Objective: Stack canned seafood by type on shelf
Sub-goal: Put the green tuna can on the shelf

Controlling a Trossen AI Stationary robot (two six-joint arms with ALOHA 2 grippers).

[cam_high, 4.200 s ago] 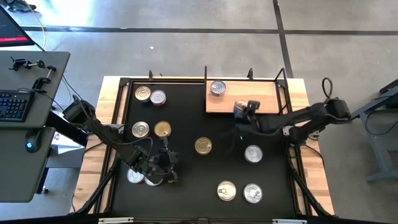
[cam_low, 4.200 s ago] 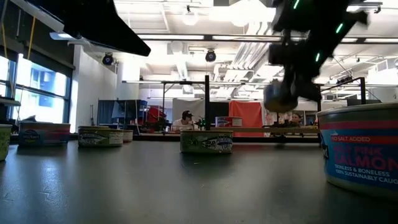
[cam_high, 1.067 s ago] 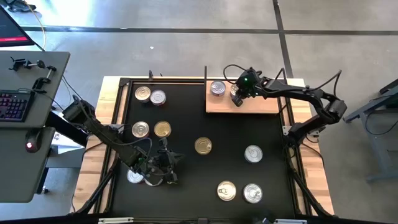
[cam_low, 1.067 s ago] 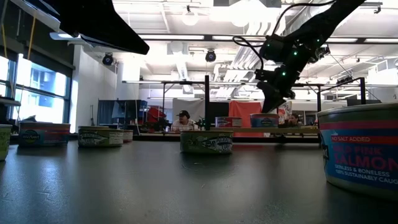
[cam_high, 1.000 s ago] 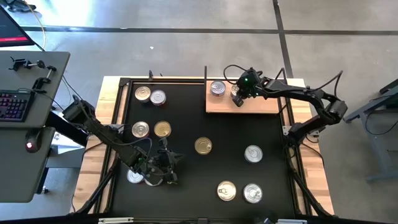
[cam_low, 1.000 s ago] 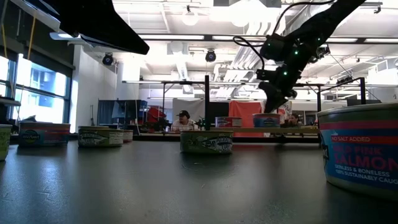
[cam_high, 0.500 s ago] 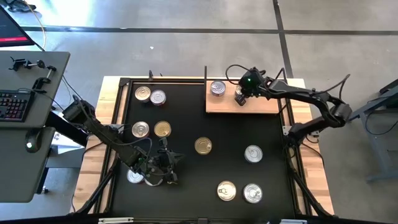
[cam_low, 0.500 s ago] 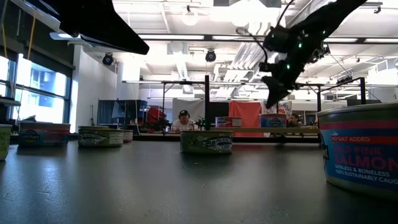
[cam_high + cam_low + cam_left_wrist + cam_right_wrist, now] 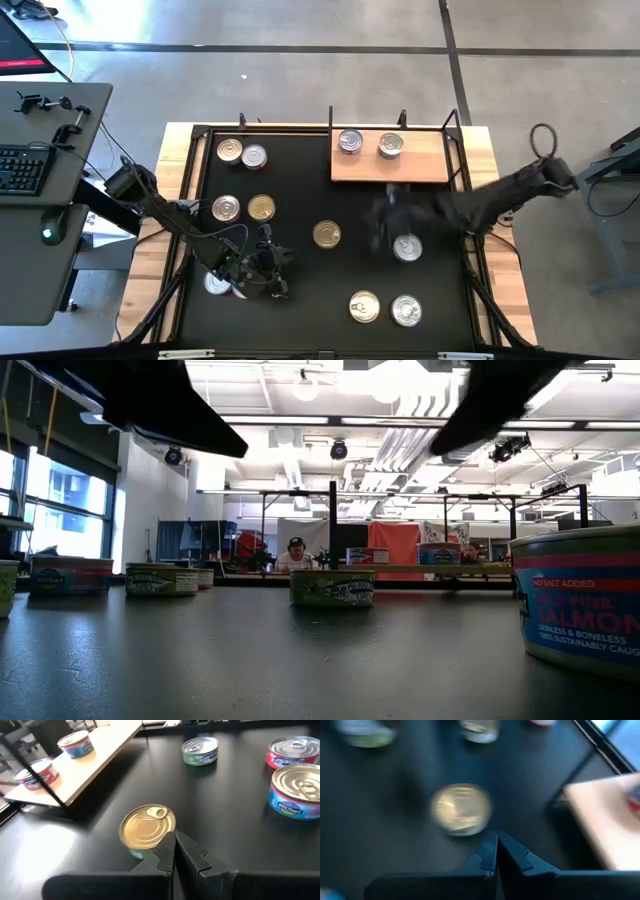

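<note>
The silver-topped can (image 9: 406,246) in the middle right of the tabletop (image 9: 300,290) lies almost under the right claw (image 9: 385,215), just toward the front edge from it, so I judge it the next pick. A round tin has no long axis, so any approach angle would serve. The right claw is clenched and holds nothing; its jaws would have to part first. Its wrist view shows a gold-topped can (image 9: 462,809) just ahead of the shut fingers. The left claw (image 9: 262,262) is also clenched and empty, low at the front left near a gold can (image 9: 147,826), well apart from that silver tin. Two cans (image 9: 350,141) (image 9: 390,145) stand side by side on the shelf (image 9: 420,165). Others are scattered over the black surface.
</note>
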